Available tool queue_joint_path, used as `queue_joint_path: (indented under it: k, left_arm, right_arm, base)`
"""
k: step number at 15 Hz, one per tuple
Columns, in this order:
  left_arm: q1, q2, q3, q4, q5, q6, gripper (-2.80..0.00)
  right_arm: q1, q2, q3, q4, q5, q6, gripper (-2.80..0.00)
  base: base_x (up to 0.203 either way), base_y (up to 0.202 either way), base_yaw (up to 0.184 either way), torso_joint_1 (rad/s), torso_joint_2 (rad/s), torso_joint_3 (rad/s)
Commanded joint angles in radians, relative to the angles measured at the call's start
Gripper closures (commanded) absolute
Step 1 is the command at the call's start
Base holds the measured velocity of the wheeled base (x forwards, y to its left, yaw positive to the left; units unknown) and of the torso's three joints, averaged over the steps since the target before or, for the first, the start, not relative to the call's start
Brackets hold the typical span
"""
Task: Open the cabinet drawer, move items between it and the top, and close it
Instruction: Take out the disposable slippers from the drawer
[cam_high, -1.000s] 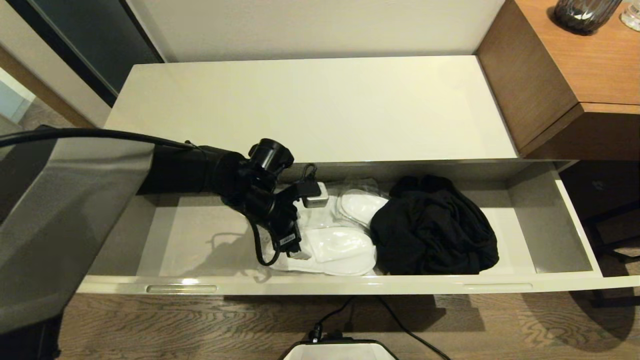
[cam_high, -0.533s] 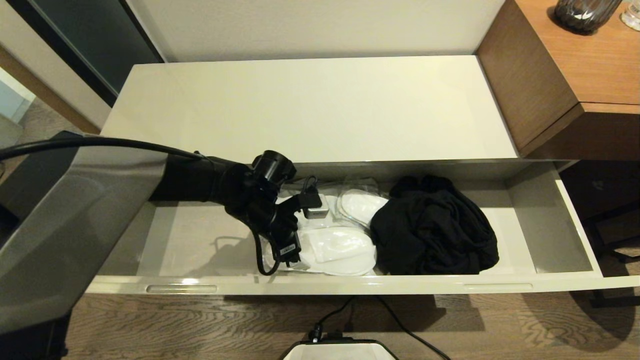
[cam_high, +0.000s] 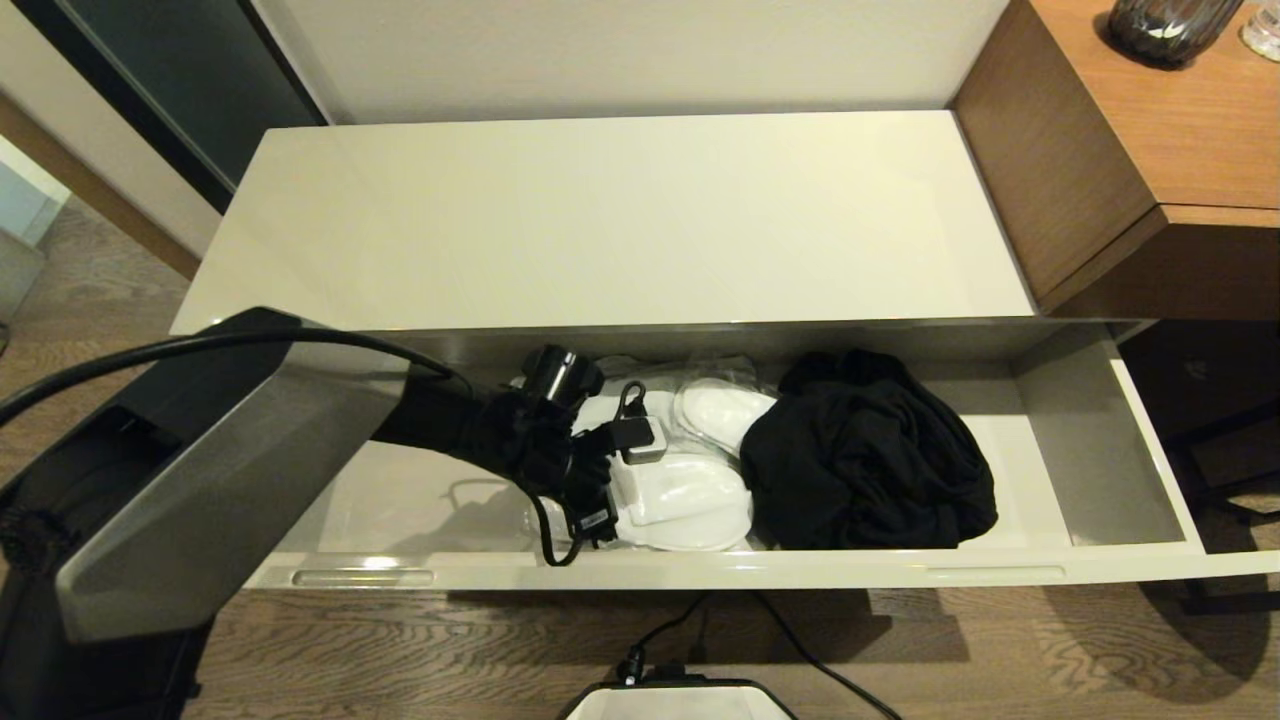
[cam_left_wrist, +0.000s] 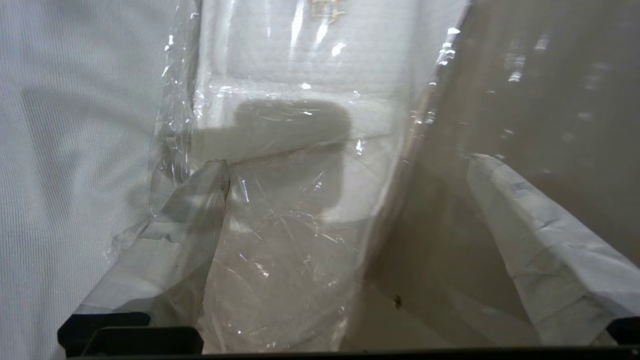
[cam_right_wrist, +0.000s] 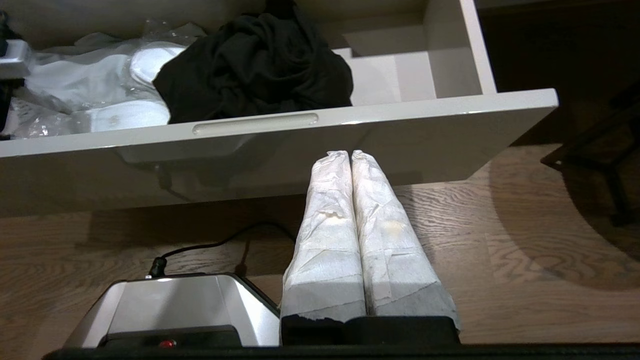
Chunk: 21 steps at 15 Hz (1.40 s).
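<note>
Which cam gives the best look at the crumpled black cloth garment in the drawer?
Head view: the crumpled black cloth garment shows whole, unobstructed, beside the wrapped slippers. Right wrist view catches it from low in front, the drawer front hiding its near edge. Left wrist view misses it.

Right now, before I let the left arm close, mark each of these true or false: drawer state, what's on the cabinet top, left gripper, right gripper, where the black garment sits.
1. The cabinet drawer is pulled open. True.
2. A wrapped slipper pair lies on the cabinet top. False: the wrapped slippers lie in the drawer.
3. The left gripper is open over the slippers' clear plastic wrap. True.
4. The right gripper is open inside the drawer. False: it is shut, outside the drawer, in front of its front panel.
5. The black garment lies to the robot's left of the slippers. False: it lies to their right.
</note>
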Motion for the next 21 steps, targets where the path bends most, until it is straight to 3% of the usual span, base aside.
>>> queue_joint_path:
  k: [1, 13, 14, 21]
  left_arm:
    - [-0.012, 0.075, 0.037, -0.159, 0.025, 0.005, -2.8]
    - [-0.05, 0.153, 0.028, -0.206, 0.064, -0.007, -2.8]
    - [-0.049, 0.154, 0.022, -0.208, 0.068, -0.008, 0.0]
    - [-0.038, 0.137, -0.092, -0.299, 0.091, -0.062, 0.0]
  right_arm:
    - [0.001, 0.002, 0.0, -0.001, 0.0, 0.001, 0.0]
    - [0.001, 0.002, 0.0, -0.001, 0.0, -0.001, 0.0]
    - [0.001, 0.002, 0.0, -0.002, 0.0, 0.001, 0.0]
    - [0.001, 0.002, 0.0, -0.001, 0.0, 0.0, 0.0]
  base:
    - [0.0, 0.0, 0.0, 0.0, 0.0, 0.0]
    - [0.0, 0.0, 0.0, 0.0, 0.0, 0.0]
    - [0.0, 0.0, 0.0, 0.0, 0.0, 0.0]
    - [0.0, 0.0, 0.0, 0.0, 0.0, 0.0]
